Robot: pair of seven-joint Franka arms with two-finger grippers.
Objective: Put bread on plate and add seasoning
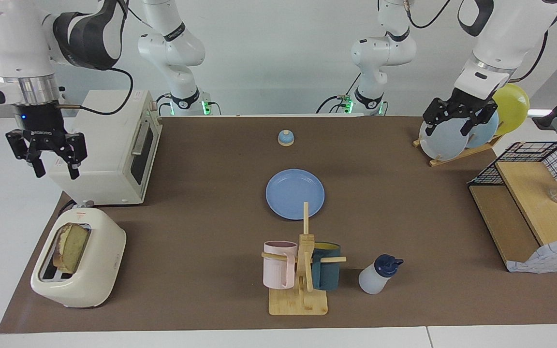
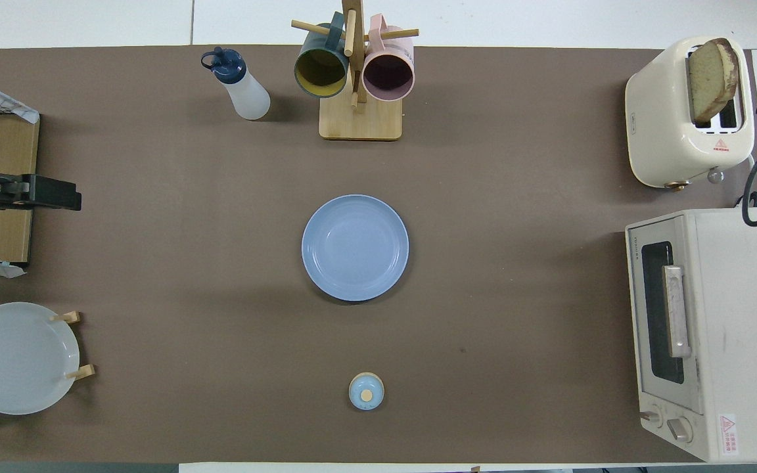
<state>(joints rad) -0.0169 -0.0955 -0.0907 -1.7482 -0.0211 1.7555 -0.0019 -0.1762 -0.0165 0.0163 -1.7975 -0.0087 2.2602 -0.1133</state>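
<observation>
The bread (image 1: pixel 71 246) (image 2: pixel 712 77) stands upright in a slot of the cream toaster (image 1: pixel 79 263) at the right arm's end of the table. The round blue plate (image 1: pixel 295 193) (image 2: pixel 355 247) lies empty at mid-table. The seasoning (image 1: pixel 377 275) (image 2: pixel 240 85), a white bottle with a navy cap, stands beside the mug tree, farther from the robots than the plate. My right gripper (image 1: pixel 55 173) hangs open and empty high up near the toaster. My left gripper (image 1: pixel 447 130) (image 2: pixel 63 200) hangs open and empty high up by the inner edge of the wooden shelf.
A white toaster oven (image 1: pixel 109 150) sits nearer to the robots than the toaster. A wooden mug tree (image 1: pixel 302 261) holds a pink and a dark teal mug. A small bell (image 1: pixel 285 138), a plate rack (image 1: pixel 457 137) and a wooden shelf with a wire basket (image 1: pixel 525 203) also stand on the mat.
</observation>
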